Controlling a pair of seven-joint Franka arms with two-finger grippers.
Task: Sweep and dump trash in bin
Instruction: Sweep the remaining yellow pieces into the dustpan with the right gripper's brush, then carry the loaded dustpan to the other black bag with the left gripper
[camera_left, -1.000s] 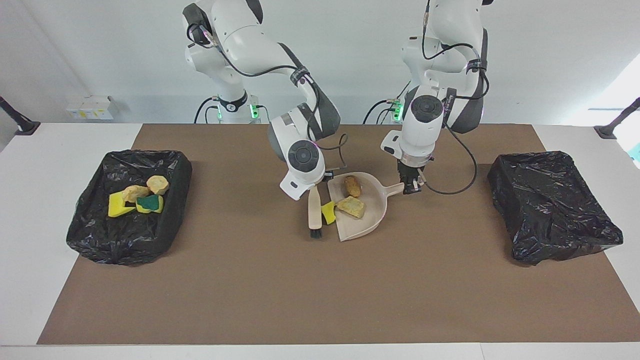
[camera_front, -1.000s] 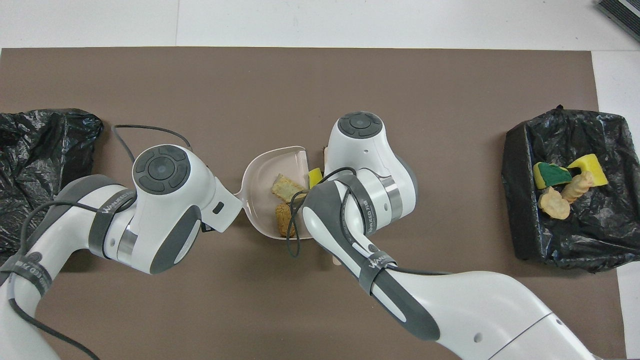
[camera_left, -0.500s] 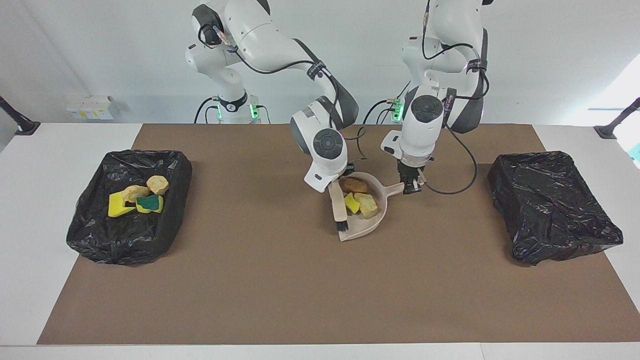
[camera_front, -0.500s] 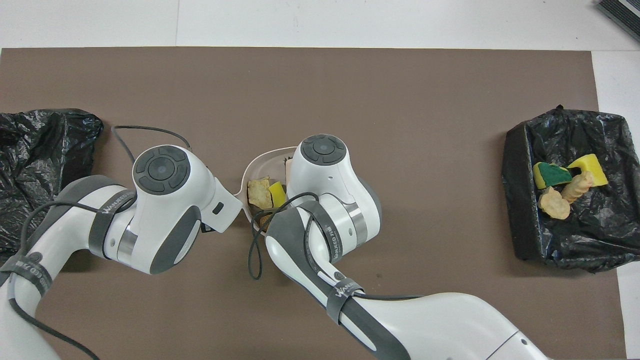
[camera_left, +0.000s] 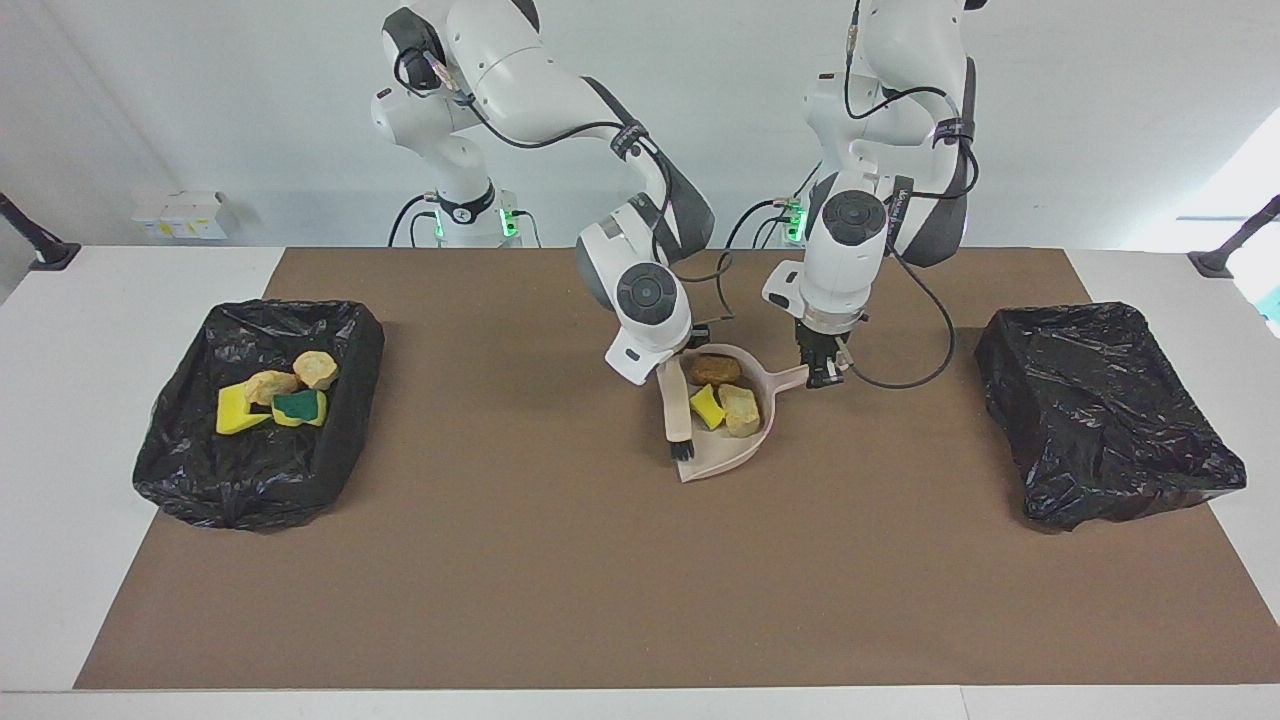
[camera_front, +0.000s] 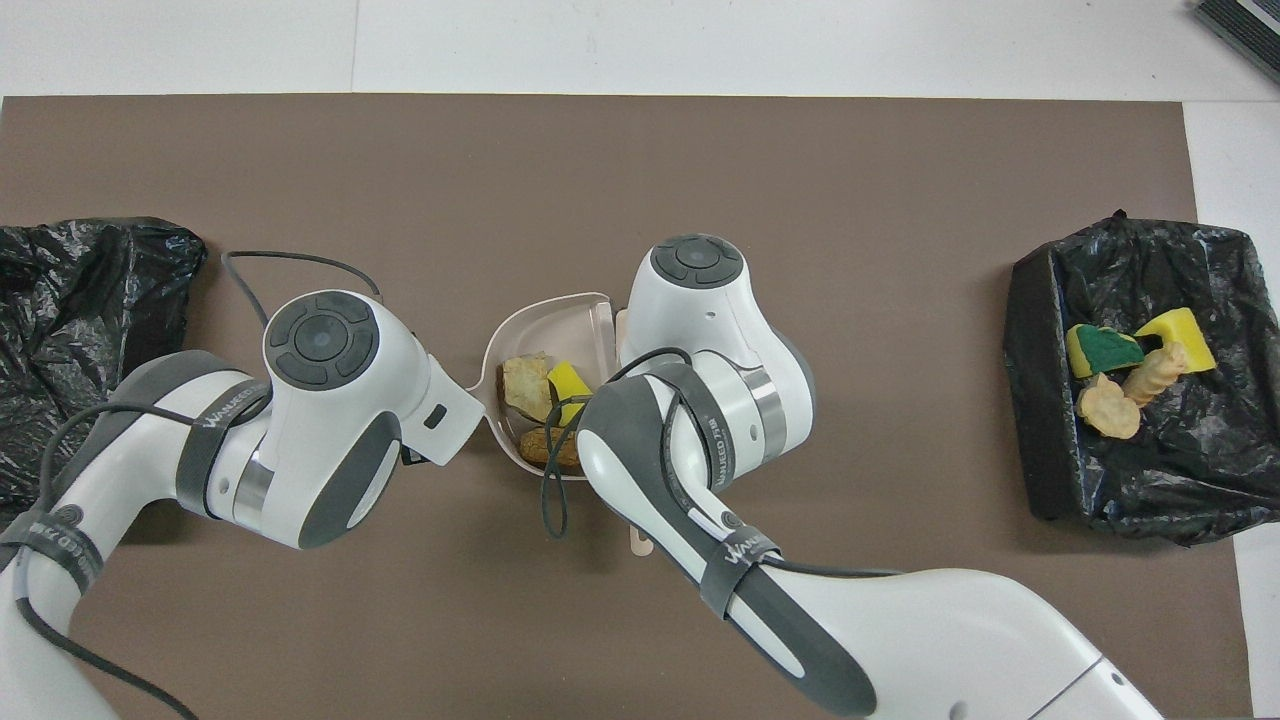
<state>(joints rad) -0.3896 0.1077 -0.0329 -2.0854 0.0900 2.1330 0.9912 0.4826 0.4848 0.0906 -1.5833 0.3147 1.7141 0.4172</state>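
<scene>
Pinching the dustpan (camera_left: 728, 420) handle, left fingers (camera_left: 822, 372) stay closed, while right fingers (camera_left: 668, 368) clamp the brush (camera_left: 678, 412).

A white table (camera_left: 60, 400) carries a brown mat (camera_left: 600, 580). On the mat lie a beige dustpan (camera_left: 722, 455) at the middle and two black-lined bins (camera_left: 260, 480) (camera_left: 1110, 420), one toward each arm's end.

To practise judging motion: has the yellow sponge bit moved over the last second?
Yes. The yellow sponge bit lay at the dustpan's open edge; it now lies inside the pan, farther toward the left arm's end.
</scene>
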